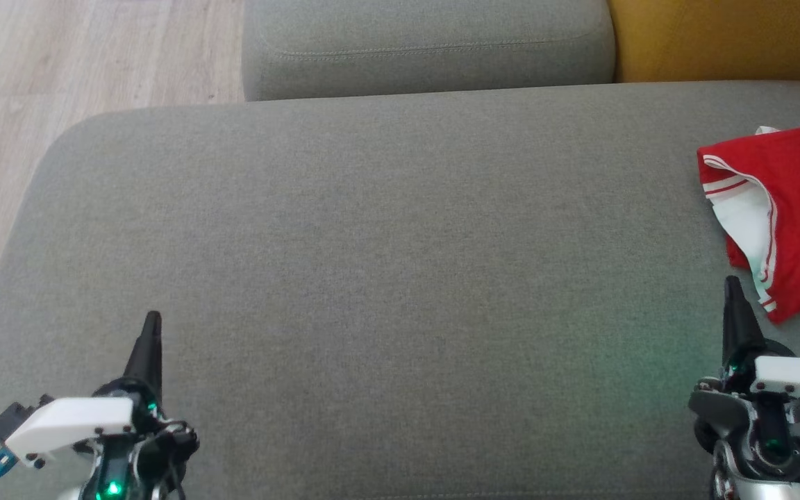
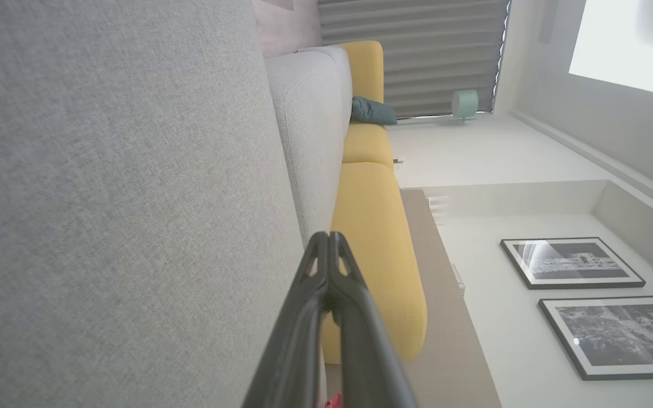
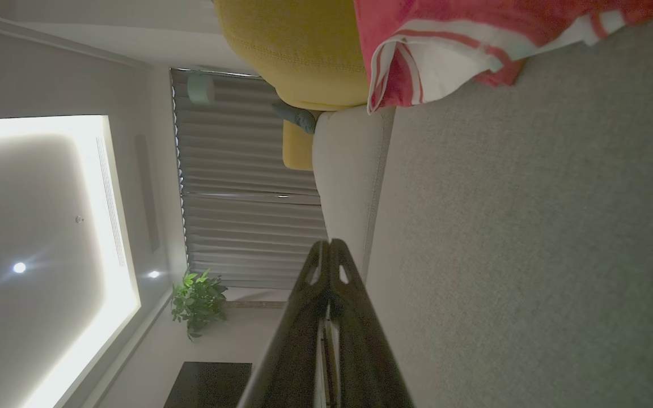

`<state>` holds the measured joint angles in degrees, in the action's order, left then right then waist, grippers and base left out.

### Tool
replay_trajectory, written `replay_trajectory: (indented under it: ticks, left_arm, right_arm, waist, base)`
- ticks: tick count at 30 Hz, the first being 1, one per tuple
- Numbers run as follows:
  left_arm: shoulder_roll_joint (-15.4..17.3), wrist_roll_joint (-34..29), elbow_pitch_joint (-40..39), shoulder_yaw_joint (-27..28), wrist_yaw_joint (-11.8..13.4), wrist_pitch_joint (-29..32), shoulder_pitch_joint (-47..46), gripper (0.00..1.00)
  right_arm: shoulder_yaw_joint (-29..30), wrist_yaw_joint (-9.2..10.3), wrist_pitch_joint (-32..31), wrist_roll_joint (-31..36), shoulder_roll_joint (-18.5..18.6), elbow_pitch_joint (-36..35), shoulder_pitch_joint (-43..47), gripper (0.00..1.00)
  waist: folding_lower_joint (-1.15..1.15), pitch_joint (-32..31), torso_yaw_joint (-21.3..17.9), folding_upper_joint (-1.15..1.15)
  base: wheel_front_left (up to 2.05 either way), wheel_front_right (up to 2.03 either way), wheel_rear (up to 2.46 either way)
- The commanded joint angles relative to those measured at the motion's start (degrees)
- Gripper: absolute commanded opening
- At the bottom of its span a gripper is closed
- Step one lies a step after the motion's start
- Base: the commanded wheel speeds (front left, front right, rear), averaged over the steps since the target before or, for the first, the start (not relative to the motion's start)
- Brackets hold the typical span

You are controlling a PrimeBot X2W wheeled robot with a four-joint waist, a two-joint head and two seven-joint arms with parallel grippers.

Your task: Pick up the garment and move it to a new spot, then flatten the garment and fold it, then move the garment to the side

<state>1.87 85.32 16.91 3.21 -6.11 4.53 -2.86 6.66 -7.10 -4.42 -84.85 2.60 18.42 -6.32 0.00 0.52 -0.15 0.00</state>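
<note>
Left pincer (image 1: pixel 153 319): low at the near left, over the grey seat cushion (image 1: pixel 400 229). Fingers pressed together, clenched on nothing. The left wrist view confirms it: the tips of the left pincer (image 2: pixel 327 236) meet, with nothing between them.

Right pincer (image 1: pixel 732 282): low at the near right, over the same seat cushion. Also clenched and empty. In the right wrist view, the tips of the right pincer (image 3: pixel 327 243) are together, with bare grey fabric (image 3: pixel 530 238) beside them.

Green status lights glow on both wrists and cast a faint green tint on the fabric near the right one.

Garment (image 1: pixel 799 208): red with white striped trim, lying in a loose bunch at the far right of the seat cushion and cut off by the right frame edge. Its near corner is just beyond and to the right of the right pincer tip. It is close, but I see no contact. The right wrist view shows the garment (image 3: pixel 445 39) ahead of the fingers, resting on the cushion, with a white panel folded outward.

A sliver of red shows at the bottom edge of the left wrist view, too small to identify.

The middle and left of the seat are bare fabric.

Further back:
- A grey back cushion (image 1: pixel 428 42) butts against the seat's far edge.
- A yellow cushion (image 1: pixel 726 35) sits just to its right.
- Pale wood floor (image 1: pixel 60 69) is at the far left.

Room beyond, from the wrist views:
- Two framed prints (image 2: pixel 573 262) hang on a white wall.
- A pleated curtain (image 3: pixel 247 187).
- A potted plant (image 3: pixel 197 300).
</note>
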Motion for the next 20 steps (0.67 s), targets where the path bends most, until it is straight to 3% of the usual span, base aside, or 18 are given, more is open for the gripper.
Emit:
replay_trajectory:
  ticks: [1,9,20]
  left_arm:
    - [1.0,2.3,-2.3,2.5,-0.6,0.7,-3.3,0.00]
    - [1.0,6.7,-2.8,3.3,-1.3,1.9,-3.3,0.00]
    - [1.0,6.9,-2.8,3.3,-1.4,2.0,-3.3,0.00]
  right_arm:
    - [-0.7,-0.36,-0.8,-2.5,0.3,-2.9,-0.7,0.00]
    - [-0.2,-0.39,-2.0,-7.1,0.3,-4.3,0.1,0.00]
    - [-0.1,-0.39,-2.1,-7.3,0.3,-4.4,0.1,0.00]
  waist:
    - [0.00,-0.1,0.0,0.00]
    - [0.00,-0.3,0.1,0.00]
    - [0.00,-0.3,0.1,0.00]
  base:
    - [0.00,0.00,0.00]
    - [0.00,0.00,0.00]
    - [0.00,0.00,0.00]
